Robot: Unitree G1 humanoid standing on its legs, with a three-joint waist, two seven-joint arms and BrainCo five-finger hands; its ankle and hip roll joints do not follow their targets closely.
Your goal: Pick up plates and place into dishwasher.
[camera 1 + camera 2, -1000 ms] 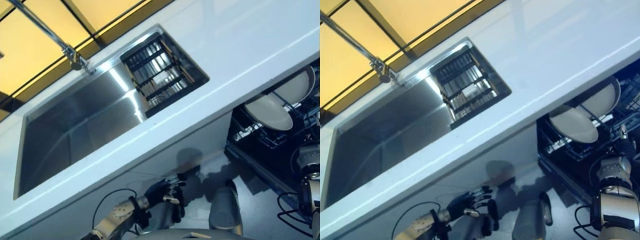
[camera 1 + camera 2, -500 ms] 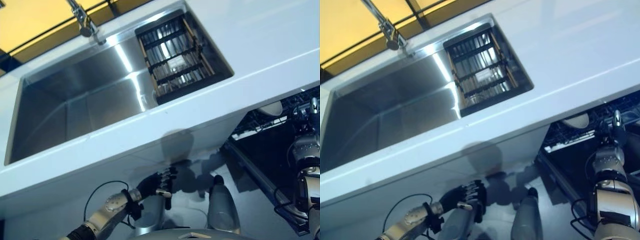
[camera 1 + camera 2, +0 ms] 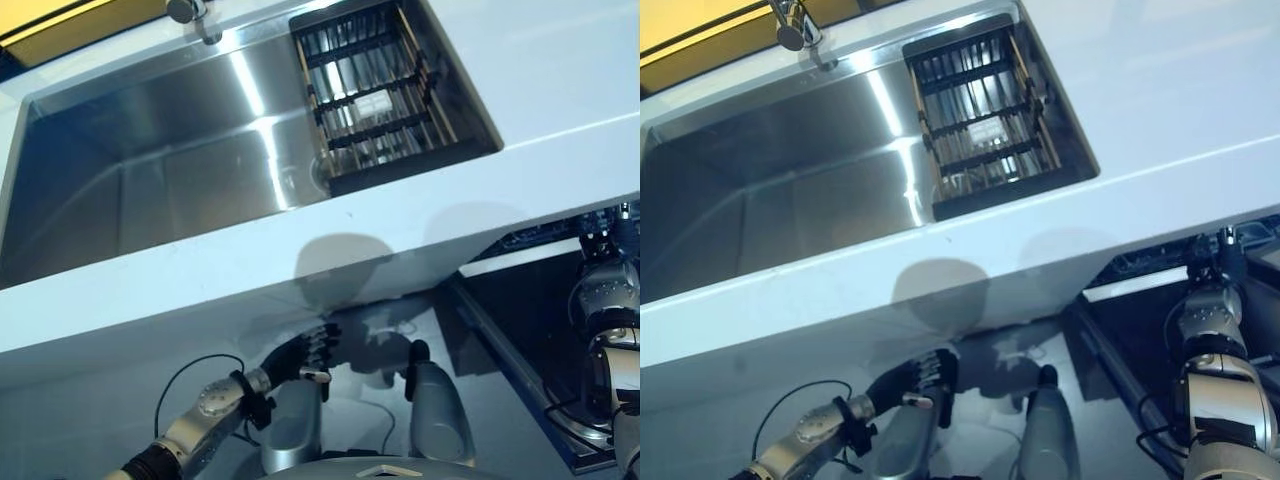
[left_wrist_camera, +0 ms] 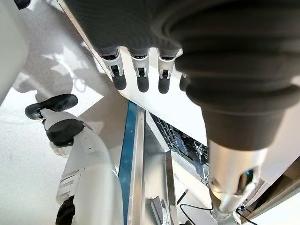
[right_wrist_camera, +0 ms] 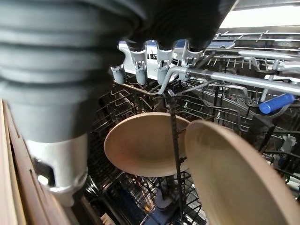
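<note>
White counter (image 3: 560,70) carrying a stainless sink (image 3: 150,180), seen from above; a dark slatted rack (image 3: 375,95) occupies the sink's end at 3 o'clock, and the faucet (image 3: 190,12) stands at 12 o'clock on the sink's far edge. Below the counter's front edge, at 4 o'clock, the open dishwasher (image 3: 1140,330) shows its dark interior and wire basket.

Left hand (image 3: 300,357): low at 6 o'clock, in front of the cabinet below the counter, fingers (image 4: 140,77) straight and relaxed in a row, holding nothing.

Right hand (image 3: 1210,262): at 4 o'clock, reaching in at the dishwasher opening just under the counter edge. In its wrist view the fingers (image 5: 161,63) hang extended above the wire rack (image 5: 220,79), open and holding nothing.

Two tan plates stand on edge in the dishwasher's rack beneath that hand: the farther plate (image 5: 140,145) faces the camera, and the nearer plate (image 5: 234,183) lies toward 4 o'clock of it, separated from it by an upright black tine. A blue clip (image 5: 277,103) sits on the rack at 3 o'clock.
</note>
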